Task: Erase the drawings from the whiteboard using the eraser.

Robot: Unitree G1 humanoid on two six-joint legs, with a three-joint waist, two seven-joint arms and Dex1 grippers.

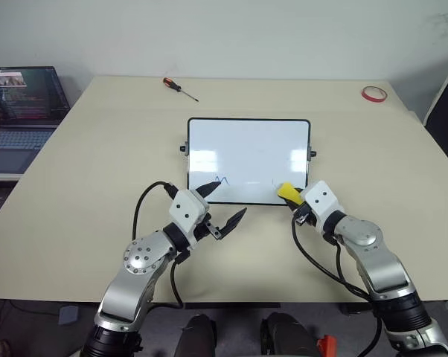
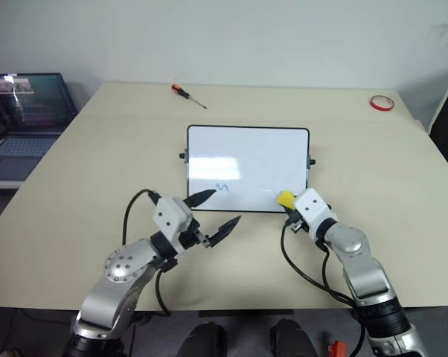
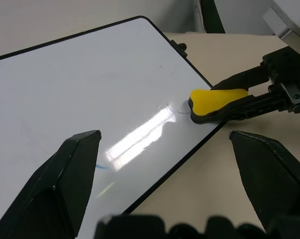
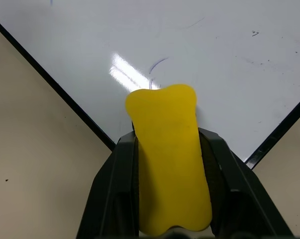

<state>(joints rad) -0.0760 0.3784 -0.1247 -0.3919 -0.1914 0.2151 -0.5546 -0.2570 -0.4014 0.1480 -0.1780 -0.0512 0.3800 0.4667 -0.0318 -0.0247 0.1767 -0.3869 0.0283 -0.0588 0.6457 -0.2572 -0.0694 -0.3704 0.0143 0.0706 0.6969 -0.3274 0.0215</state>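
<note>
Tabletop (image 1: 97, 149) steady, we clamp the eraser (image 1: 287, 193) in our right gripper (image 1: 297, 202) at the whiteboard (image 1: 246, 149)'s five o'clock corner to scrub, left gripper (image 1: 218, 207) fingers apart bracing its edge.

1. No word, brand, number or sign can be read anywhere on the table.
2. The laptop (image 1: 19, 111) screen shows coloured lines of text, too small to read.
3. The whiteboard (image 1: 246, 149) bears only marker traces: a blue wavy line (image 2: 222, 187) and a faint curved stroke (image 4: 157, 63), neither forming a letter or a digit.
</note>
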